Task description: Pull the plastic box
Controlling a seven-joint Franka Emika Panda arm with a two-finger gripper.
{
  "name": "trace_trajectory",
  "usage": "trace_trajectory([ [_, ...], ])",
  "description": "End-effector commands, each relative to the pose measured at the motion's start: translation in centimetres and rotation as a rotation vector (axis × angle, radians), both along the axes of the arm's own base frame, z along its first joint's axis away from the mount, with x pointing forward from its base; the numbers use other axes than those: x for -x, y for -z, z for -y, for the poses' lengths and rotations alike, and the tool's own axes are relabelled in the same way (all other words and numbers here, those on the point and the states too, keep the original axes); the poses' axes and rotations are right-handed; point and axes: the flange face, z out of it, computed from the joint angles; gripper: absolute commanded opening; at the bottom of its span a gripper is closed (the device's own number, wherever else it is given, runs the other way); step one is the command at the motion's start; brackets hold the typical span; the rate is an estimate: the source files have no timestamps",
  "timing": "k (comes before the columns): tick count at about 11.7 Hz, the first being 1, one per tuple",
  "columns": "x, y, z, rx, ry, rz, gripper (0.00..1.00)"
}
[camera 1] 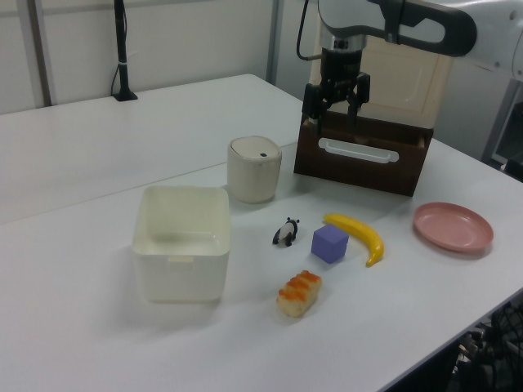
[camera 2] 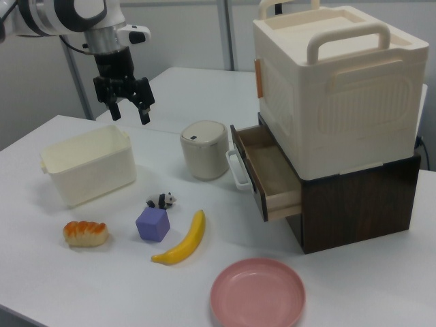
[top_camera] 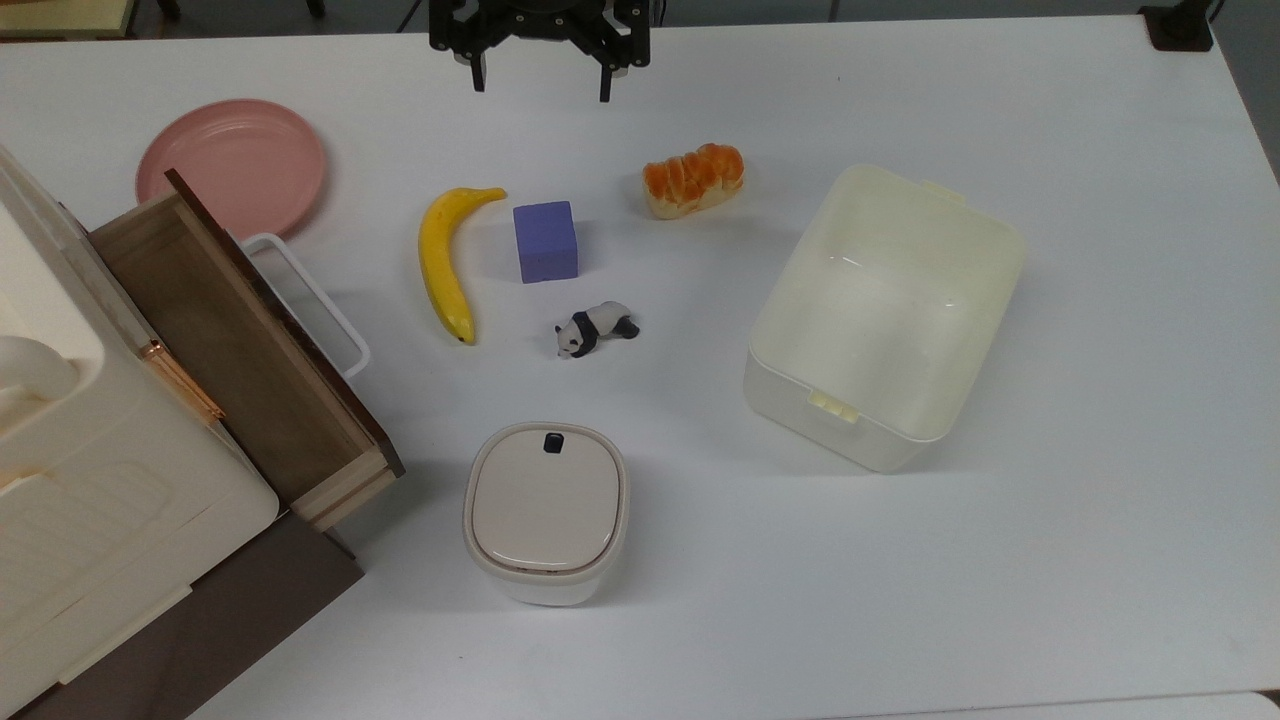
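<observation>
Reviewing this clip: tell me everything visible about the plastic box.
The plastic box is a large cream-white, slightly translucent rectangular tub with rounded corners, a lipped rim and small clip tabs on two opposite sides. It has no lid and looks empty. It stands upright on the white table, turned a little askew, at the top view's right. Nothing touches it; the bread lies nearby, and the open gripper is well away.

In the top view, the plastic box (top_camera: 885,315) sits at the worktop's (top_camera: 1100,560) right. The banana (top_camera: 447,260), block (top_camera: 545,241) and panda (top_camera: 596,329) lie centrally. The open drawer (top_camera: 240,350) lies at the top view's left.
</observation>
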Motion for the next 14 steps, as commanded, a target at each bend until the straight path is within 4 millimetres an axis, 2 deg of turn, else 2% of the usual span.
trace_trajectory([
  [1, 0.4, 0.3, -0.6, -0.019, 0.000, -0.011, 1.00],
  [9, 0.3, 0.7, -0.9, -0.021, -0.018, -0.019, 1.00],
  [10, 0.3, 1.1, -0.9, -0.020, -0.021, -0.026, 1.00],
  [12, 0.2, 2.8, -2.9, -0.029, -0.093, -0.029, 1.00],
  [14, -0.6, 4.7, -3.6, -0.042, -0.148, -0.023, 1.00],
])
